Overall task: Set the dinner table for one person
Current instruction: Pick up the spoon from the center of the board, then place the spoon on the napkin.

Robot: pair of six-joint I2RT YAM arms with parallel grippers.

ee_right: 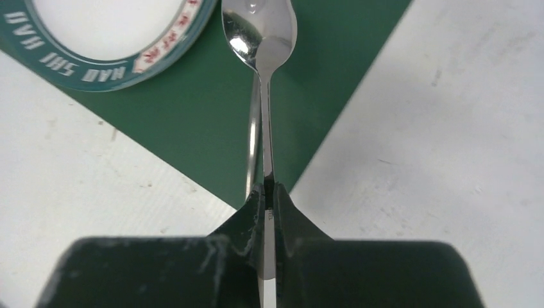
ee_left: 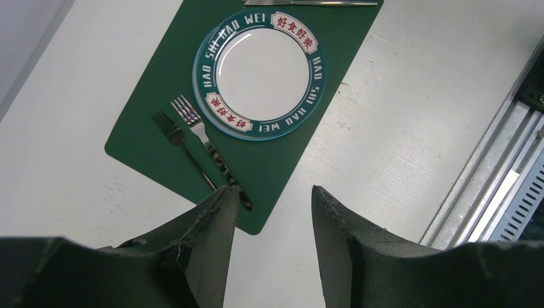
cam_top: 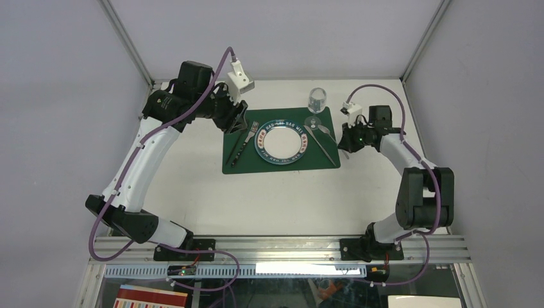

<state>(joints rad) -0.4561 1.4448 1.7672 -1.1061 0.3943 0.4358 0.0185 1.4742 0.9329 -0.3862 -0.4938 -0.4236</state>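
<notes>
Now R gripper [ee_right: 267, 196] clamps spoon [ee_right: 260, 31] over placemat [ee_right: 199, 122] edge; bare table [ee_right: 449, 128] beside.

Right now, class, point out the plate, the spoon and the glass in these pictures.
plate [ee_left: 260, 76], left wrist view, its white centre.
spoon [ee_right: 258, 29], right wrist view, its bowl.
glass [cam_top: 317, 99], top external view, its side wall.

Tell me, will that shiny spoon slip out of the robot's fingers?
It might. The spoon looks like smooth polished metal, and the right fingers pinch only its thin handle, so it could slide or swivel. It looks stiff, so it probably won't bend. It seems thin and small, so it is likely light.
</notes>
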